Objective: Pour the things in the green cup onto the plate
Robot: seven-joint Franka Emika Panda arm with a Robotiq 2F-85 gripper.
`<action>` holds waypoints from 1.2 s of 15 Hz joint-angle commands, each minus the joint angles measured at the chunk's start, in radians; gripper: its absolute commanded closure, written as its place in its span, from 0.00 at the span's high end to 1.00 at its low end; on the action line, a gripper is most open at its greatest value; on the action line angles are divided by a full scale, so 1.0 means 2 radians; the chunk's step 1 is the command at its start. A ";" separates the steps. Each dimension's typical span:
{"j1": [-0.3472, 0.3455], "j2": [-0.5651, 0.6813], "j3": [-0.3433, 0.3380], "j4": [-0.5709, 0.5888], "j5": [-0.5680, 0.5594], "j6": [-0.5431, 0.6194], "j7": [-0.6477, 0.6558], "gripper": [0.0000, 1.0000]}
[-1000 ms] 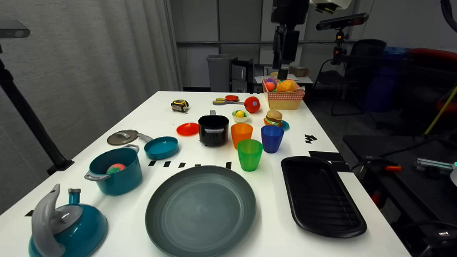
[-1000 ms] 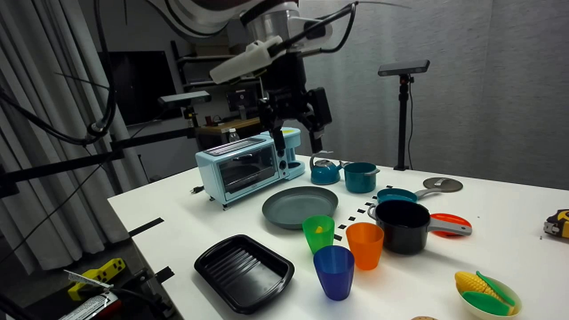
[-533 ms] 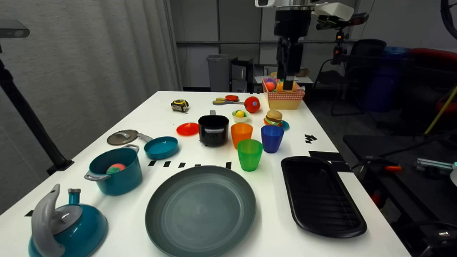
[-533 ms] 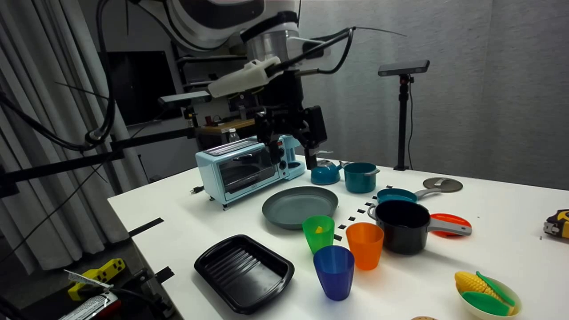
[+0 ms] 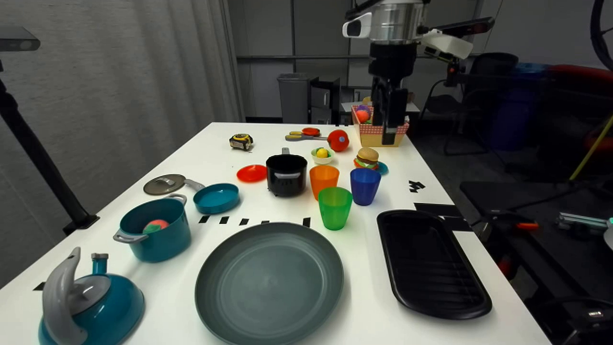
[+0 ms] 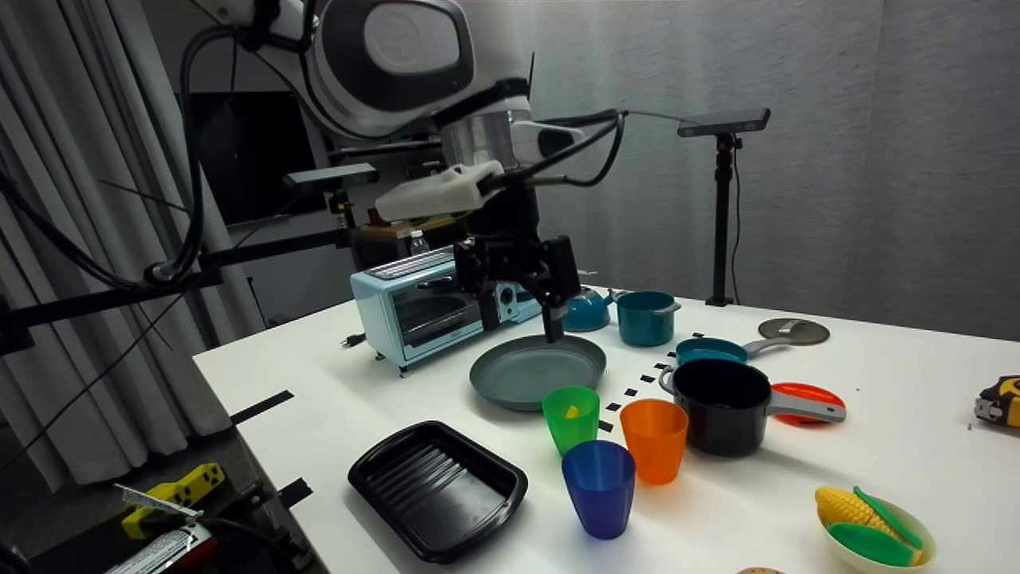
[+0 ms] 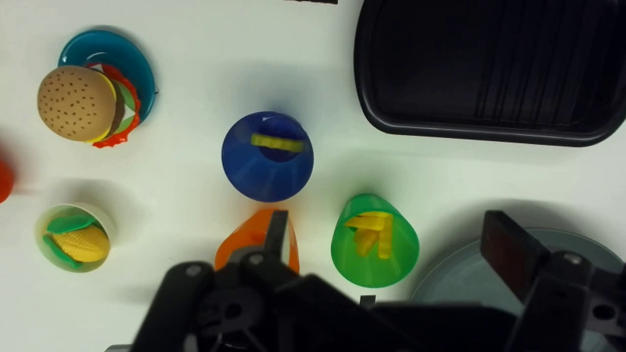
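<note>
The green cup (image 5: 335,208) stands upright on the white table, also in an exterior view (image 6: 570,438) and the wrist view (image 7: 374,271). A few yellow pieces (image 7: 367,234) lie inside it; one shows through in an exterior view (image 6: 572,412). The dark grey-teal plate (image 5: 268,287) lies beside the cup, also in an exterior view (image 6: 538,371); in the wrist view the plate (image 7: 459,278) is partly hidden by a finger. My gripper (image 6: 520,325) is open and empty, pointing down above the table. In the wrist view the cup appears between the gripper's (image 7: 388,225) fingers, well below them.
The orange cup (image 6: 655,446) and blue cup (image 6: 599,494) stand close to the green cup. A black rectangular tray (image 5: 433,268) lies on its other side. The black pot (image 6: 725,414), teal pot (image 5: 160,239), kettle (image 5: 100,306) and toaster oven (image 6: 430,307) stand around.
My gripper has moved down toward the table and stayed open. The cup, the plate and the other objects have not moved.
</note>
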 commanded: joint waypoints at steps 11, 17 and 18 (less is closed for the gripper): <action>-0.001 0.149 0.028 -0.016 -0.009 0.243 0.019 1.00; -0.014 0.207 0.036 0.019 -0.002 0.281 0.012 1.00; -0.022 0.214 0.046 0.027 0.006 0.272 0.006 1.00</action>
